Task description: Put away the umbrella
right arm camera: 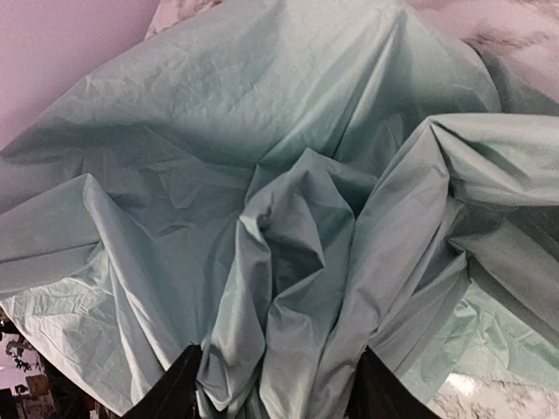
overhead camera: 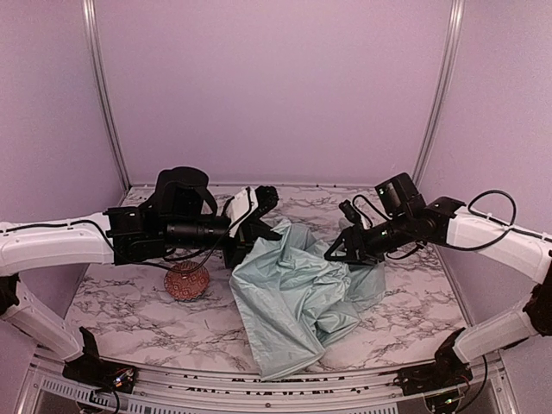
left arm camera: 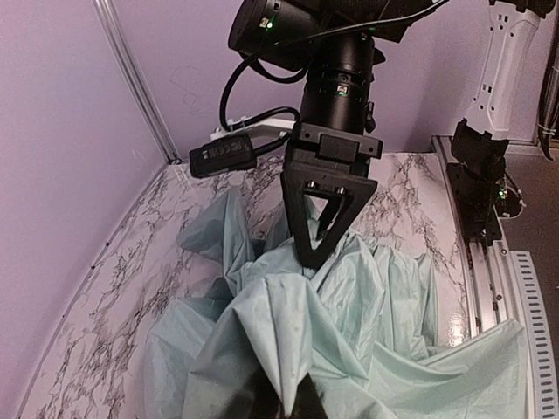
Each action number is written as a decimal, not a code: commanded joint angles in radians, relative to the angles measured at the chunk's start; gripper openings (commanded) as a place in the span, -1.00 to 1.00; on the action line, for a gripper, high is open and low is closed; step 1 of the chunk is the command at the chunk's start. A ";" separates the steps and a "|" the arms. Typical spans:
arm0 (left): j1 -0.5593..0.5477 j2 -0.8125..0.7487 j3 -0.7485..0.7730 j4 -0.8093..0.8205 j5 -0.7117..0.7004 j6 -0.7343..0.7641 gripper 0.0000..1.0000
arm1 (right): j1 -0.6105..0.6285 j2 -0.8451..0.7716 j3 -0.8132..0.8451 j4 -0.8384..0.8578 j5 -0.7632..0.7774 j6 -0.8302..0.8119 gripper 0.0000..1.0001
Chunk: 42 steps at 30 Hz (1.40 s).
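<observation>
- The umbrella (overhead camera: 297, 297) is a crumpled heap of pale mint-green cloth in the middle of the marble-look table (overhead camera: 138, 319), spilling toward the near edge. No shaft or handle shows, just fabric.
- The left claw (overhead camera: 241, 253) sits right at the heap's upper-left edge. In its own wrist view the cloth is drawn up into a peak that runs down into the dark fingertips (left arm camera: 284, 403), so it's clenched on a pinch of umbrella fabric.
- The right claw (overhead camera: 331, 254) comes in from the other side and noses into the upper-right part of the heap. From the left wrist view it points tip-down (left arm camera: 316, 253) into the folds, pretty close to the left claw's pinch.
- The right wrist view is basically wall-to-wall cloth: a thick bunched fold sits between the two black fingers (right arm camera: 179, 388) and touches both, so it looks like it's grasping that fold.
- A reddish bowl (overhead camera: 187, 282) sits on the table just left of the heap, under the left arm and not touching the cloth.
- For writing, a small black box (left arm camera: 223, 153) on the right arm has pale marks, and the front rail (overhead camera: 259, 390) has dark lettering. Both are too small to read.
</observation>
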 commanded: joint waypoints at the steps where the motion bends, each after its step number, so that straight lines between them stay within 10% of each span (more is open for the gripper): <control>1: -0.051 0.043 0.111 0.013 0.092 0.038 -1.00 | 0.076 0.063 0.006 0.287 -0.221 0.018 0.01; 18: 0.022 0.302 0.113 -0.082 0.093 -0.062 -1.00 | 0.045 0.226 0.020 0.295 -0.272 -0.129 0.07; 33: 0.064 0.524 0.108 -0.053 0.057 -0.249 -1.00 | -0.086 0.120 0.144 0.012 0.099 -0.173 0.52; 42: 0.067 0.347 0.160 -0.072 0.123 -0.230 0.64 | -0.086 -0.005 0.047 -0.050 0.213 -0.096 0.55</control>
